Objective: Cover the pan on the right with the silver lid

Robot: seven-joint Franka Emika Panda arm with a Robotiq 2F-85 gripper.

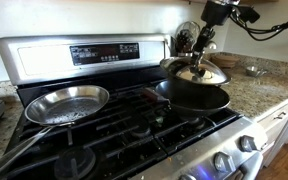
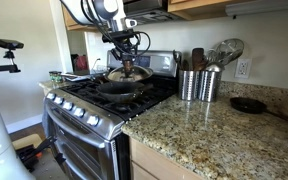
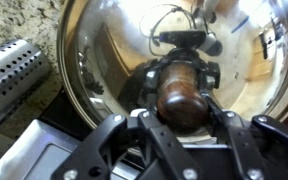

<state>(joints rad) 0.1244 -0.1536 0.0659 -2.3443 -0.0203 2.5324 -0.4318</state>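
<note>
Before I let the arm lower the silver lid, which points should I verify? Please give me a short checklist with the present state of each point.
1. Grip: the gripper is shut on the knob of the silver lid: ok.
2. Right target: the lid hangs over the black pan, not over the steel pan: ok.
3. Lid level: it looks tilted in an exterior view: not ok.
4. Lid centred on the pan's rim: cannot tell.
5. Nothing in the pan to block the lid: the lid hides the inside: cannot tell.
</note>
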